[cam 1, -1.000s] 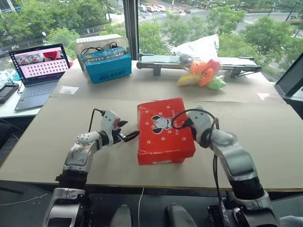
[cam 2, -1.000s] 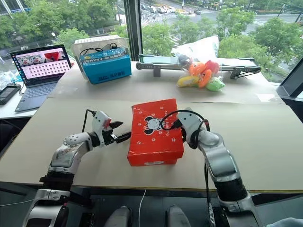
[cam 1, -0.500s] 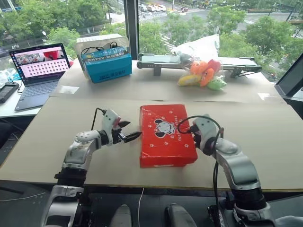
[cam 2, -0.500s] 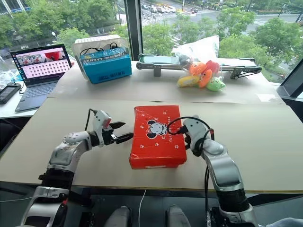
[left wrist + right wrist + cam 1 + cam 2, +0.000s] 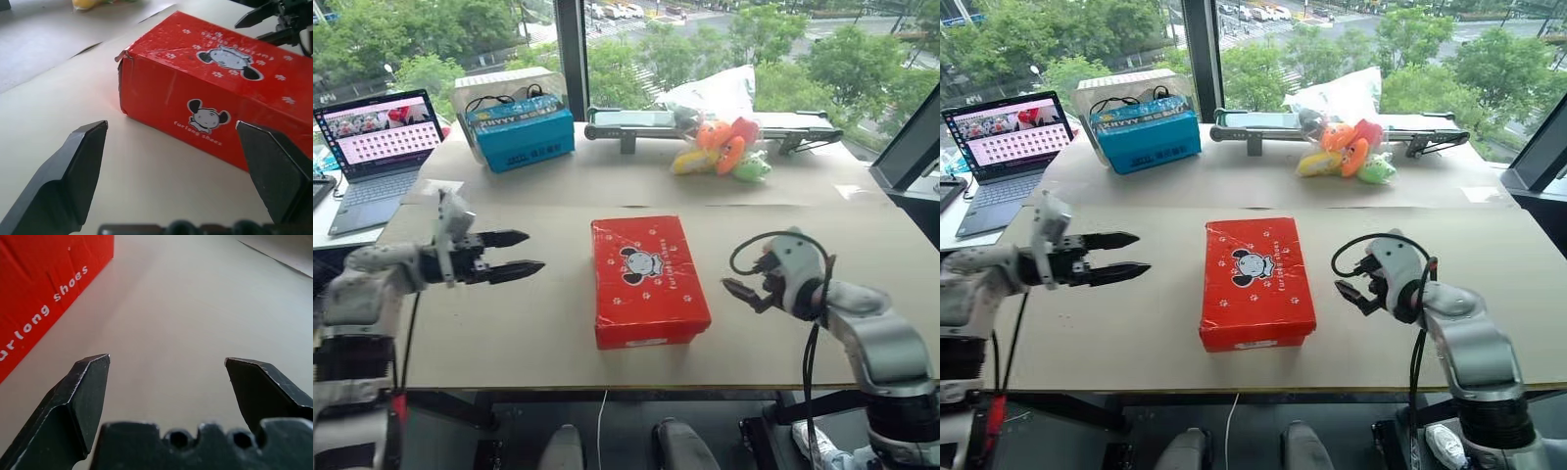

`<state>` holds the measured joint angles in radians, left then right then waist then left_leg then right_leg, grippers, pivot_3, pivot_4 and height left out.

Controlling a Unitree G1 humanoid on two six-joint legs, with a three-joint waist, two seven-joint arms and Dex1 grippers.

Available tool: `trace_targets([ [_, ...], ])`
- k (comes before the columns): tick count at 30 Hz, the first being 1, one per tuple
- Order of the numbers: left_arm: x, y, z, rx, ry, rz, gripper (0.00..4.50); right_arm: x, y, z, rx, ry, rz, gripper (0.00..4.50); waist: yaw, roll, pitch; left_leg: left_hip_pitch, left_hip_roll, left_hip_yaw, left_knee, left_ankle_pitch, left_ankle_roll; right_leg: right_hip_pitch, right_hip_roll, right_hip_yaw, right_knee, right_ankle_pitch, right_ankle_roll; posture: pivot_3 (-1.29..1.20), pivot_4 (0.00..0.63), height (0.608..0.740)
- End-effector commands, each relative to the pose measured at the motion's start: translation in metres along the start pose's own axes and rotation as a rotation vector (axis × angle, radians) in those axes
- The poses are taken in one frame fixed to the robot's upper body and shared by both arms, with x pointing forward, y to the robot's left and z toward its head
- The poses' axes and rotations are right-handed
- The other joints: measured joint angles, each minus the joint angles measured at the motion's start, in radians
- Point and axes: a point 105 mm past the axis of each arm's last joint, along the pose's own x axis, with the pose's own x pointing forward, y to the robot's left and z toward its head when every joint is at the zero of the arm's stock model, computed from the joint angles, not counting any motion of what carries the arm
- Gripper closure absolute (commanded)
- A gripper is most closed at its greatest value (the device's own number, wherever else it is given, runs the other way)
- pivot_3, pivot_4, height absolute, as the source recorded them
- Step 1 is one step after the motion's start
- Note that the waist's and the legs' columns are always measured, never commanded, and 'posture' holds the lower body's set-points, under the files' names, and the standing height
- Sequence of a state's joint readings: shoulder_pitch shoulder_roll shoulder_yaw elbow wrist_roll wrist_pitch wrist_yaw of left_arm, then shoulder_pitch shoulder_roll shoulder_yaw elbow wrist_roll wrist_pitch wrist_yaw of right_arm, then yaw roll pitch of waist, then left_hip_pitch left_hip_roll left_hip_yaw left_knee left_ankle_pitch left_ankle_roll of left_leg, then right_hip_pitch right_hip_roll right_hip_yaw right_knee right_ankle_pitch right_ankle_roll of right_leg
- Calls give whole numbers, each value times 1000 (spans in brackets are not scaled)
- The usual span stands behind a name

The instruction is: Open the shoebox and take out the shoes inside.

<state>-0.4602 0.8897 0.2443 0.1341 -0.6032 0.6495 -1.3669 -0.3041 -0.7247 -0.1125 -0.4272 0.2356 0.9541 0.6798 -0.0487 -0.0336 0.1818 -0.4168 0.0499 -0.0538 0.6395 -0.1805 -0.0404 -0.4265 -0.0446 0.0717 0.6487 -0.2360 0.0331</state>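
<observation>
The red shoebox point(image 5: 646, 279) lies flat in the middle of the table, its lid with the cartoon mouse logo up. The shoes are hidden inside it. My left gripper point(image 5: 523, 252) hovers open well to the left of the box, pointing toward it. In the left wrist view the shoebox point(image 5: 210, 103) shows past the spread black fingers point(image 5: 80, 161). My right gripper point(image 5: 742, 292) is open a little to the right of the box, touching nothing. The right wrist view catches the box's side point(image 5: 44, 298) beyond one fingertip point(image 5: 90, 391).
At the back of the table stand a blue-teal box point(image 5: 524, 137), a black bar-shaped device point(image 5: 636, 122) and colourful plush toys point(image 5: 720, 152) in front of a white bag. A laptop point(image 5: 377, 137) sits open on the desk at the far left. The table's front edge point(image 5: 607, 384) runs close below the shoebox.
Both grippers have drawn away from the shoebox's sides, the left one out to the left and upward, the right one out to the right. The box has stayed shut on the table.
</observation>
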Motion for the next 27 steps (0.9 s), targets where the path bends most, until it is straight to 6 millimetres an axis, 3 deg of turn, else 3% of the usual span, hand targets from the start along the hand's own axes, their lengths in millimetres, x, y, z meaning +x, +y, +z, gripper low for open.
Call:
trace_targets([
  [1,-28,-17,33,69,-68,-23,0,-12,10,20,-87,-67,150,18,1,-1,3,0,0,0,0,0,0,0,0,0,0,0,0,0,150,701],
  [7,-46,-29,47,133,-41,25,0,-4,12,19,-110,-87,287,18,2,-1,5,0,0,1,0,0,0,-1,-1,0,-1,-2,-3,0,150,701],
  [12,-52,-36,51,165,-38,64,0,0,21,4,-158,-61,383,1331,4,-1,5,0,1,1,0,0,0,-1,0,0,0,-1,-3,0,150,701],
  [21,-53,-39,46,166,-29,92,0,20,21,-6,-179,-60,404,4455,3,-1,6,-1,1,2,0,0,0,-1,0,0,0,0,-1,0,150,701],
  [27,-53,-37,46,171,-33,98,0,41,23,2,-206,-72,406,4455,0,0,6,0,1,2,0,0,0,-2,0,0,0,1,0,0,150,701],
])
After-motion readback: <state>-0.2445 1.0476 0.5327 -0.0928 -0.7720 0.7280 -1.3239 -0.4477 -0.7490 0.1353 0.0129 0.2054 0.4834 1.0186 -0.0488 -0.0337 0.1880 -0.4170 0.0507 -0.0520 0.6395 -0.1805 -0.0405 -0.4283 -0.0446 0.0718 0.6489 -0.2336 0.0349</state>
